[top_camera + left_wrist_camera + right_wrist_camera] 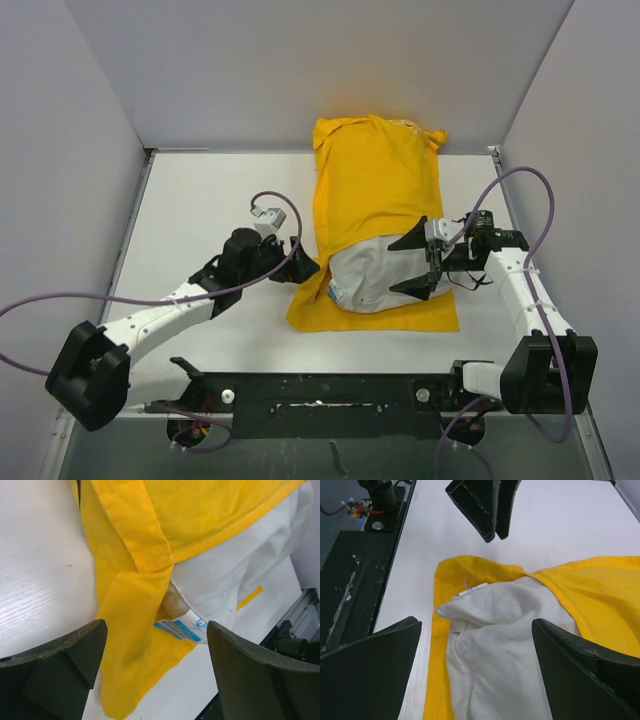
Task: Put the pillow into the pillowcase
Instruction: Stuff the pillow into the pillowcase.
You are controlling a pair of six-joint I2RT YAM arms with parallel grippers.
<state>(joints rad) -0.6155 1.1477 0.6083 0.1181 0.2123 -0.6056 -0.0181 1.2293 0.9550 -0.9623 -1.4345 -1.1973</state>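
**Item 1. Pillowcase (372, 185).** Bright yellow fabric sack. It lay lengthwise at the middle of the white table (210, 200), with its closed end by the back wall and its mouth toward the arms. The overhead view alone showed its full length. The lower flap was spread flat beneath the opening.

**Item 2. Pillow (368, 280).** Plump, wrinkled pillow of white to light-grey cloth. Its far part was inside the sack. Its near end stood out of the mouth and rested on the yellow flap. The right wrist view showed a seam and a small white tag (472, 590) at its corner, which the overhead view showed as a blue-and-white patch. The left wrist view showed a blue-and-white printed label (180, 629) at the edge of the opening, together with the stitched hem of the sack (200, 515) over the white cloth (225, 575).

**Item 3. Left gripper (303, 265).** It sat just beside the left edge of the sack's mouth. In its own camera (156, 626) the jaws were spread wide with nothing clamped and a yellow fold lay ahead of them. It also appeared in the right wrist view (492, 507), seen edge-on above the table.

**Item 4. Right gripper (414, 264).** It was at the right side of the exposed pillow end. Its jaws gaped wide (476, 624) and held nothing, with white cloth (505, 650) and yellow cloth (600, 595) below. Contact could not be told.

**Item 5. Black base rail (320, 390).** It ran along the near edge and was also visible at the left of the right wrist view (350, 580).
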